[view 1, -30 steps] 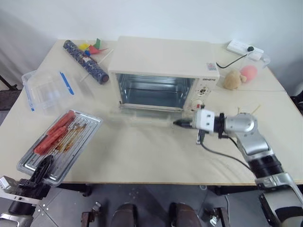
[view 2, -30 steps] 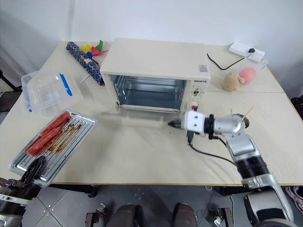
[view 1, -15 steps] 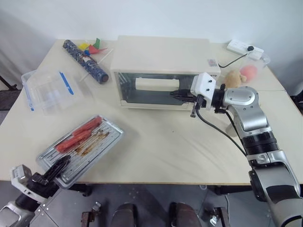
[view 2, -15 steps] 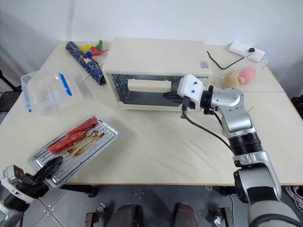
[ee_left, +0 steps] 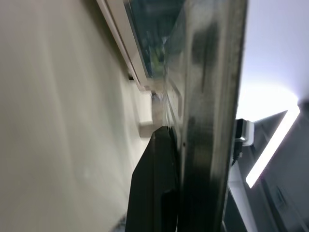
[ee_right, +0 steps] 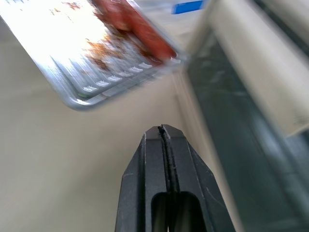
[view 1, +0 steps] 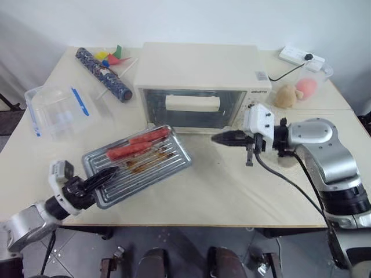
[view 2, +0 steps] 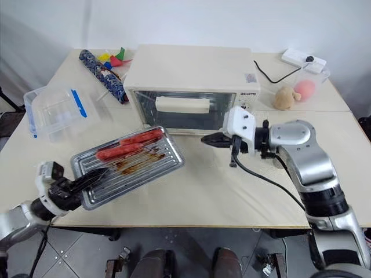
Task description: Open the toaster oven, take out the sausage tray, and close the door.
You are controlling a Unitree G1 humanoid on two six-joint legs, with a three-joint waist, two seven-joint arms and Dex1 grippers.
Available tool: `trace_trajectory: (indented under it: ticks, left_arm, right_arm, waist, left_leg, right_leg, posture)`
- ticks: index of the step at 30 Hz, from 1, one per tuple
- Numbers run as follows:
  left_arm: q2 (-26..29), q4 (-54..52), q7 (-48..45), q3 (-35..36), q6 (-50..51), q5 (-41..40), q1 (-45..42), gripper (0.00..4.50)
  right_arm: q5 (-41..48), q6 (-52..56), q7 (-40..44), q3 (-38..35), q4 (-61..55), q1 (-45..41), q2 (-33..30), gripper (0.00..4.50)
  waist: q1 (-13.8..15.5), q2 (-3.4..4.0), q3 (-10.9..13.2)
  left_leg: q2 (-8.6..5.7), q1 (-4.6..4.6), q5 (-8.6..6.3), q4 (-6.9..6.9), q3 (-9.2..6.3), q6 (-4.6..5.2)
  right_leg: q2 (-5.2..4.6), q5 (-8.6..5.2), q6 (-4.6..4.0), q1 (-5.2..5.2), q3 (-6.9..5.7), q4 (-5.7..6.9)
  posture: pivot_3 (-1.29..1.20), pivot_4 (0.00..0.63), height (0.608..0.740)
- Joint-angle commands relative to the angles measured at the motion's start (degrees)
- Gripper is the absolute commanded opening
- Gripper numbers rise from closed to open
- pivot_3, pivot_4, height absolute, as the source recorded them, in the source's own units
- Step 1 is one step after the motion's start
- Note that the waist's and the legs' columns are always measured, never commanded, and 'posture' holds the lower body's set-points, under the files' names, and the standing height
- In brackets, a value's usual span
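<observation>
The toaster oven (view 1: pixel 200 87) stood at the back of the table (view 1: pixel 232 191) with the door (view 1: pixel 191 108) shut and its white bar handle (view 1: pixel 192 103) lying across the glass. The sausage tray (view 1: pixel 138 164) was out of the oven, in front of the door and towards the robot's left, carrying red sausages (view 1: pixel 139 144) at its far edge and brown grease on the ribs. The left gripper (view 1: pixel 99 176) was pinched on the tray's near left rim; whether the tray rested flat on the table could not be told. The right gripper (view 1: pixel 222 139) was in front of the oven's right end with its fingers pressed together and holding nothing, clear of the door. In judgement, what remained was to set the tray down: the tray should be kept level so the sausages do not roll, lowered until it bears fully on the table, and only then released. Grey lettering showed on the oven's control panel and a small label on its top right corner; neither could be read
</observation>
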Motion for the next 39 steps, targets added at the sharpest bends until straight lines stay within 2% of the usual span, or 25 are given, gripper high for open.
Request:
trace_trajectory:
  ticks: [1, 6, 10, 13, 14, 17, 23, 31, 34, 39]
  left_arm:
    - [1.34, 3.27, -1.27, -4.79, 1.47, -1.95, -5.29, 0.00]
    - [2.41, 9.05, -1.79, -12.10, 3.79, -0.48, -13.57, 0.00]
    - [1.96, 13.93, -4.51, -15.58, 6.18, 3.80, -18.77, 0.00]
    - [0.03, 16.27, -8.56, -18.82, 7.71, 11.54, -23.65, 0.00]
    - [-0.74, 16.60, -9.75, -19.80, 7.93, 14.20, -25.01, 0.00]
    - [-2.80, 17.63, -14.45, -22.15, 8.08, 21.85, -28.07, 0.00]
    - [-7.25, 22.16, -25.49, -26.90, 3.51, 37.35, -34.12, 0.00]
    - [-9.66, 29.31, -39.49, -32.82, -0.48, 53.48, -38.95, 0.00]
    - [-10.46, 31.19, -43.41, -35.09, -0.64, 57.99, -40.36, 0.64]
    - [-11.43, 34.49, -47.61, -35.78, -1.18, 64.05, -42.40, 2.12]
  right_arm:
    - [5.33, -1.88, 3.78, -4.40, -4.87, 4.93, -1.87, 0.58]
    - [8.37, -2.67, 7.63, -7.38, -4.81, 12.44, -4.63, 2.15]
    - [10.93, -3.65, 8.80, -10.53, -2.76, 14.72, -5.01, 3.41]
    - [13.35, -4.03, 11.36, -13.96, 0.90, 17.74, -5.62, 4.37]
    - [14.21, -3.80, 12.00, -14.93, 1.96, 18.63, -5.73, 4.48]
    - [16.65, -3.66, 14.36, -17.06, 4.31, 20.52, -5.89, 4.48]
    - [14.82, -6.10, 16.94, -19.80, 9.47, 24.37, -9.55, 4.48]
    - [14.08, -6.63, 15.21, -22.01, 9.51, 26.95, -10.55, 4.48]
    - [14.68, -5.96, 13.87, -22.95, 8.37, 27.27, -10.41, 4.50]
    - [14.93, -5.52, 12.54, -23.25, 6.99, 27.66, -10.38, 4.50]
  waist:
    - [0.00, -0.01, 0.01]
    - [0.39, -0.06, 0.02]
    - [0.48, -0.07, 0.03]
    - [0.50, -0.08, 0.03]
    - [0.69, -0.08, 0.03]
    - [1.00, -0.09, 0.04]
    - [1.60, -0.10, 0.04]
    - [1.96, -0.07, 0.02]
    - [2.05, -0.01, -0.01]
    - [2.16, -0.01, -0.01]
  left_leg:
    - [0.01, 0.02, 0.00, -0.03, 0.08, 0.01]
    - [-0.01, 0.00, 0.00, -0.01, 0.55, 0.03]
    - [-0.01, 0.02, 0.01, 0.00, 0.63, 0.05]
    - [0.02, 0.06, 0.01, 0.00, 0.66, 0.04]
    - [0.03, 0.05, 0.01, 0.01, 0.66, 0.04]
    - [0.01, 0.03, 0.01, 0.04, 0.74, 0.05]
    - [0.03, 0.02, 0.01, 0.11, 0.80, 0.05]
    - [0.02, 0.06, 0.04, 0.26, 0.83, 0.10]
    - [0.02, 0.07, 0.05, 0.32, 0.83, 0.12]
    - [0.01, 0.06, 0.05, 0.35, 0.82, 0.13]
  right_leg:
    - [0.02, 0.00, 0.00, -0.04, 0.10, -0.01]
    - [0.08, 0.01, 0.02, -0.03, 0.28, -0.07]
    - [0.11, 0.02, 0.05, -0.03, 0.40, -0.12]
    - [0.18, 0.02, 0.05, -0.03, 0.42, -0.08]
    - [0.21, 0.02, 0.05, -0.02, 0.42, -0.10]
    - [0.20, 0.03, 0.05, -0.02, 0.47, -0.15]
    - [0.22, 0.03, 0.05, -0.02, 0.51, -0.21]
    - [0.22, 0.03, 0.05, 0.09, 0.57, -0.18]
    - [0.21, 0.03, 0.05, 0.12, 0.59, -0.18]
    - [0.21, 0.03, 0.05, 0.12, 0.60, -0.15]
  posture:
    - [0.00, 0.150, 0.740]
    - [0.00, 0.150, 0.740]
    - [0.00, 0.150, 0.740]
    - [0.00, 0.150, 0.740]
    - [0.00, 0.150, 0.740]
    - [0.00, 0.150, 0.740]
    - [0.00, 0.150, 0.740]
    - [0.00, 0.150, 0.740]
    - [0.00, 0.150, 0.740]
    - [0.00, 0.150, 0.740]
